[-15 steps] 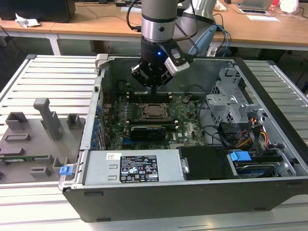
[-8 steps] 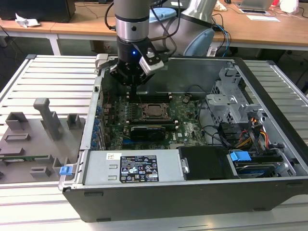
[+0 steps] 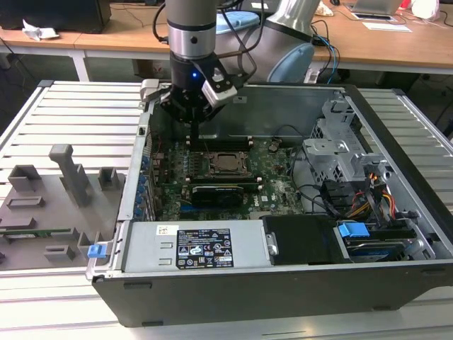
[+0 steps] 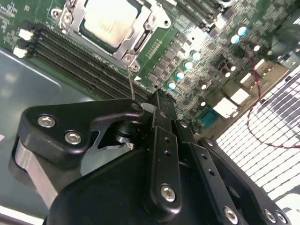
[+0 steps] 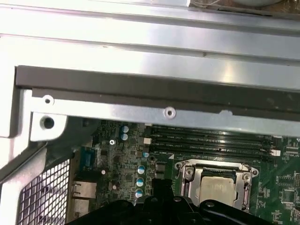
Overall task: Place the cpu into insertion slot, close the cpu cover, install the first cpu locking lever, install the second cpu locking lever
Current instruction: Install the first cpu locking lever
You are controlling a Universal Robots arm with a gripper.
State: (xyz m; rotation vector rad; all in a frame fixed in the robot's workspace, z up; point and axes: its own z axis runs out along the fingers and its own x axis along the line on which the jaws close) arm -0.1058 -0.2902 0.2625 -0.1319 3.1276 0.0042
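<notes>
The gripper is clamped on the tip of a thin wire cpu locking lever, just beside the socket inside the open computer case. The cpu, its dull silver top showing, lies seated in the insertion slot, framed by the lowered silvery cpu cover.

tan cpu, green board, black pincer

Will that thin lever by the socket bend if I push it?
The lever is a thin bare wire rod, so it probably flexes sideways. With its end at the corner of the cover, it should swing, not lift free. Smooth metal: likely slippery.
</notes>
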